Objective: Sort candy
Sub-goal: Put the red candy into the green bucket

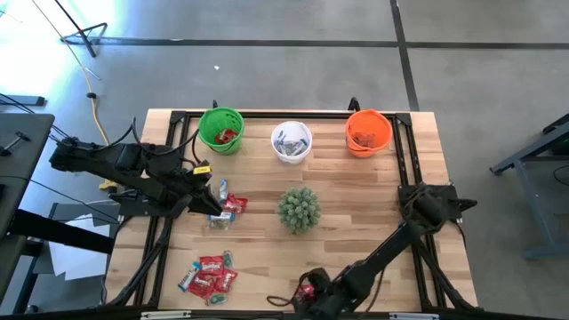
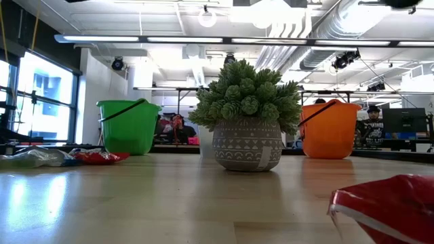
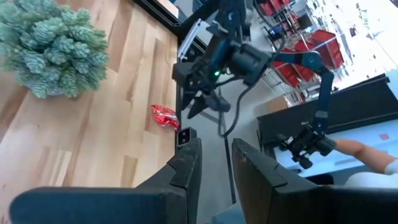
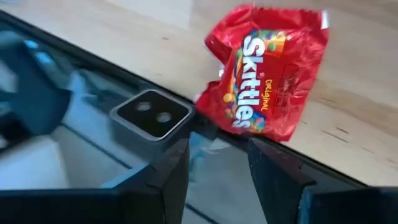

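Right gripper (image 4: 217, 158), fingers parted and empty, at the near table edge (image 1: 267, 307) over one red candy (image 4: 264, 71), which a nudge could push overboard; left gripper (image 1: 213, 203), grip unclear, by the left pile (image 1: 227, 209).

A green cup (image 1: 220, 130), a white cup (image 1: 292, 141) and an orange cup (image 1: 368, 132) stand in a row along the wooden counter's (image 1: 356, 213) far edge. A spiky green plant (image 1: 299, 209) in a patterned pot sits mid-counter.
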